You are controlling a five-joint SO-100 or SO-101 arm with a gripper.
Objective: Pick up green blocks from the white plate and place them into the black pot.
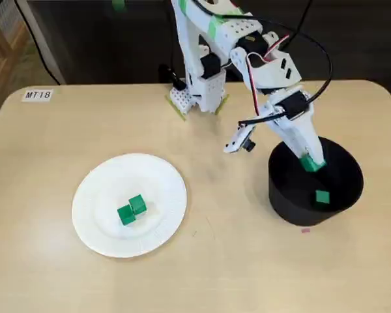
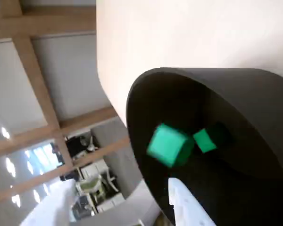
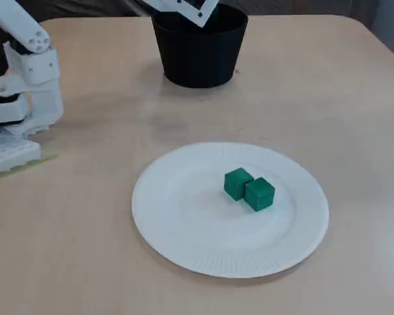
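Where the arm leans over the black pot (image 1: 287, 203) at the right of a fixed view, its fingers (image 1: 310, 149) dip inside with a green block (image 1: 311, 163) at their tip. A second block (image 1: 322, 196) lies on the pot's floor, and two more blocks (image 1: 131, 210) touch on the white plate (image 1: 104, 195) at lower left. The wrist view shows the green block blurred above one white finger, and whether it is gripped cannot be told. In a fixed view the pot stands at top centre on the counter (image 3: 354, 98).

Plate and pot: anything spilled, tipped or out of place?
Nothing stands out. Two green blocks sit together on the white plate; the black pot stands upright with one block inside and another at the gripper.
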